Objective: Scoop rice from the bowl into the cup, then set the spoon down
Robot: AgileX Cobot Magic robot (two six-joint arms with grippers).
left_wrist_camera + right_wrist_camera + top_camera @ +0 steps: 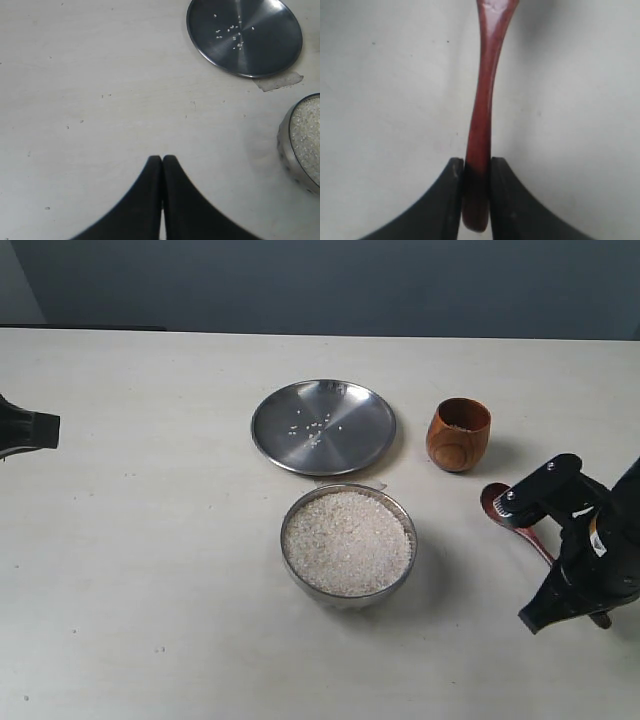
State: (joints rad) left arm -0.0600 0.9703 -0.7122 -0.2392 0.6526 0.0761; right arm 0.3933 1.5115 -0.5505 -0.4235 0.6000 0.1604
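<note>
On the table (150,540) right of the bowl (285,540), the spoon (482,100) lay with its round head toward the cup (459,435). The right gripper (477,165) was clamped on the handle near its tail end. A good lift, I judged, would rise straight and level so the handle did not twist between the jaws, then swing over the rice (347,542). The left gripper (162,162) sat closed, well apart. The spoon looked dark reddish-brown and glossy, with a slim handle widening toward the head.
</note>
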